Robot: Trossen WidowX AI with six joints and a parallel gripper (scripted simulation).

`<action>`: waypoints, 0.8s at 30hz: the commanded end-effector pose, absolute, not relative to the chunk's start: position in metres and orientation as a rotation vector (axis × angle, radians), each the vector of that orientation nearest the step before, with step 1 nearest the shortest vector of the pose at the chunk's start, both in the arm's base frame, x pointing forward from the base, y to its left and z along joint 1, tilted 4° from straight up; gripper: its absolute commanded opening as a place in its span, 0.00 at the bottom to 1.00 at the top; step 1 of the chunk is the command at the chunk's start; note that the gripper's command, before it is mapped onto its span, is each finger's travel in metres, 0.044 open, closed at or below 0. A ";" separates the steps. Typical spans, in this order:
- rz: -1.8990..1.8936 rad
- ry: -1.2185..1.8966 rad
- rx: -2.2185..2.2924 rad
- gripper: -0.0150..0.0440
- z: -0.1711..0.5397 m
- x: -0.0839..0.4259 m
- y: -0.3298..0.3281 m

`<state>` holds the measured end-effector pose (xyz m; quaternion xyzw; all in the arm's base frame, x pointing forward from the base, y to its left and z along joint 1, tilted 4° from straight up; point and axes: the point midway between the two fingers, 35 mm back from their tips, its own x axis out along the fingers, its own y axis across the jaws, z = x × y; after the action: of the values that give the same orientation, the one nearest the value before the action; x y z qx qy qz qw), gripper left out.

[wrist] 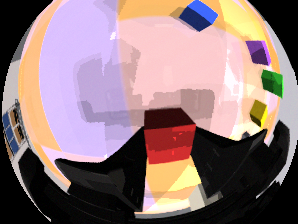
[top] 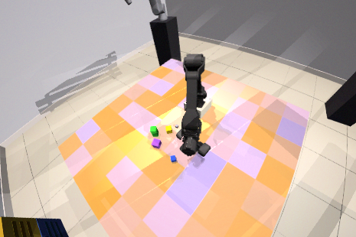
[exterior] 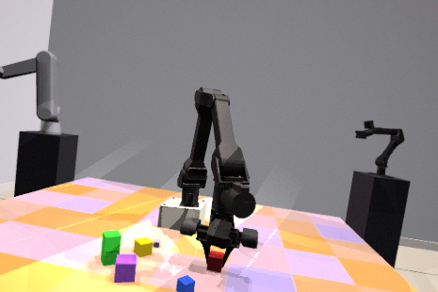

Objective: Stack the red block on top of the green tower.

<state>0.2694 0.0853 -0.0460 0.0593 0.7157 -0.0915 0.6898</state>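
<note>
One black arm (exterior: 220,155) bends down over the checkered tabletop (exterior: 315,264), and its fingers (exterior: 205,249) are closed on the red block (exterior: 216,260), one on each side of it. In the exterior view the block sits low at the tabletop, and I cannot tell if it is touching the surface or is just above it. In the wrist view the red block (wrist: 169,137) fills the space between the two dark fingers, with its top face in shadow. The green tower (exterior: 110,247) stands upright to the left in the exterior view, well apart from the red block. Near the tower are a yellow block (exterior: 143,246) and a purple block (exterior: 125,267), and a blue block (exterior: 186,283) lies closer to the camera, between the purple block and the red one. In the top view the arm hides the red block, and the green tower (top: 154,131) is left of the wrist.
</note>
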 end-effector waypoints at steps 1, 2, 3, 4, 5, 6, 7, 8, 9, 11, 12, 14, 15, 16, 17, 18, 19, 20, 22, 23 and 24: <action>-0.203 1.592 0.133 0.25 -0.031 0.272 0.087; -0.203 1.592 0.133 0.25 -0.026 0.272 0.087; -0.204 1.591 0.133 0.25 -0.021 0.273 0.087; -0.204 1.591 0.133 0.25 -0.016 0.273 0.088; -0.204 1.591 0.133 0.25 -0.011 0.273 0.088; -0.204 1.591 0.133 0.25 -0.007 0.273 0.088; -0.204 1.591 0.133 0.25 -0.003 0.273 0.088; -0.204 1.591 0.133 0.25 0.002 0.273 0.088; -0.204 1.591 0.133 0.25 0.006 0.273 0.088; -0.204 1.591 0.133 0.25 0.015 0.274 0.089; -0.204 1.591 0.133 0.25 0.020 0.274 0.089; -0.204 1.591 0.133 0.25 0.029 0.274 0.089; -0.204 1.591 0.133 0.25 0.033 0.274 0.090; -0.204 1.591 0.133 0.25 0.038 0.275 0.090; -0.204 1.591 0.133 0.25 0.042 0.275 0.090; -0.204 1.591 0.133 0.25 0.047 0.275 0.090; -0.204 1.591 0.133 0.25 0.051 0.275 0.090; -0.204 1.591 0.133 0.25 0.056 0.275 0.091; -0.204 1.591 0.133 0.25 0.064 0.275 0.091; -0.204 1.591 0.133 0.25 0.067 0.275 0.091; -0.204 1.591 0.133 0.25 0.069 0.275 0.091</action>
<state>0.2741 0.0907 0.0544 0.0581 0.7145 -0.0894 0.6915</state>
